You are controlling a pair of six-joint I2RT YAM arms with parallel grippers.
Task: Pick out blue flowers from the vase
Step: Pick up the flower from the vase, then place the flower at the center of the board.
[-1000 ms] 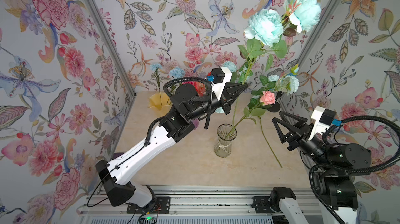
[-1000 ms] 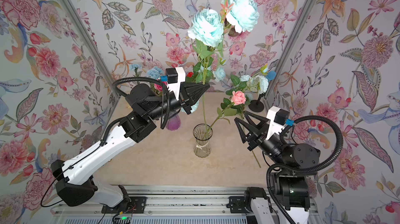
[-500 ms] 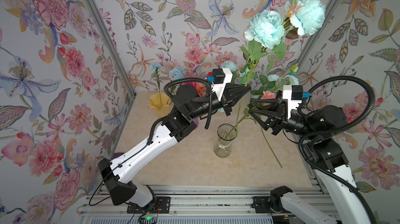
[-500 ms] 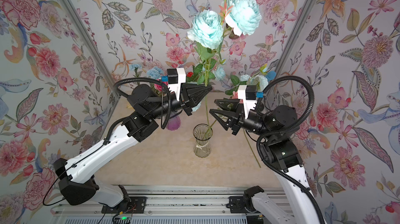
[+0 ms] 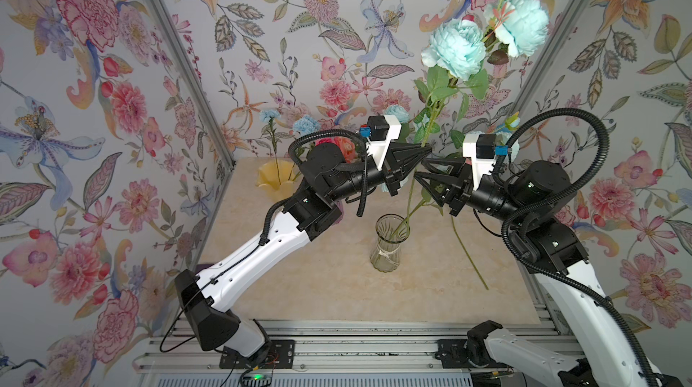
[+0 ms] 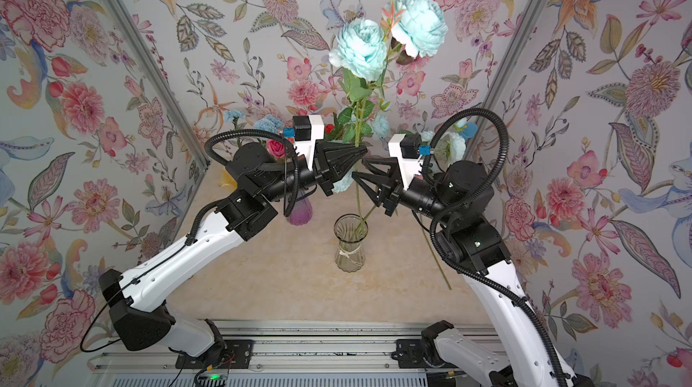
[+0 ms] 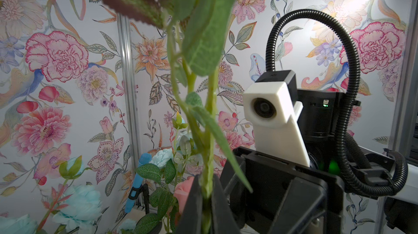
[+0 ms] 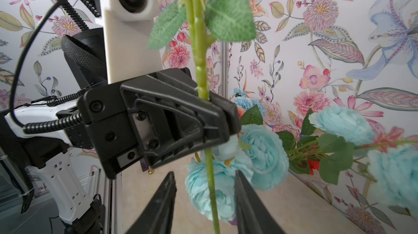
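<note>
The beige marbled tabletop (image 5: pixel 318 291) carries 1 clear glass vase (image 5: pixel 385 250) below the left gripper (image 5: pixel 425 152), 1 yellow ruffled vase (image 5: pixel 271 179) farther left.

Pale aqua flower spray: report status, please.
Left gripper shut on green stem of pale aqua flower spray. Right gripper open, jaws astride stem just below. Stem foot inside clear glass vase. Grippers nearly tip to tip.

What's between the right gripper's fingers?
The flower stem, touching neither finger, beside the left gripper clamping it. The right wrist view shows it.
</note>
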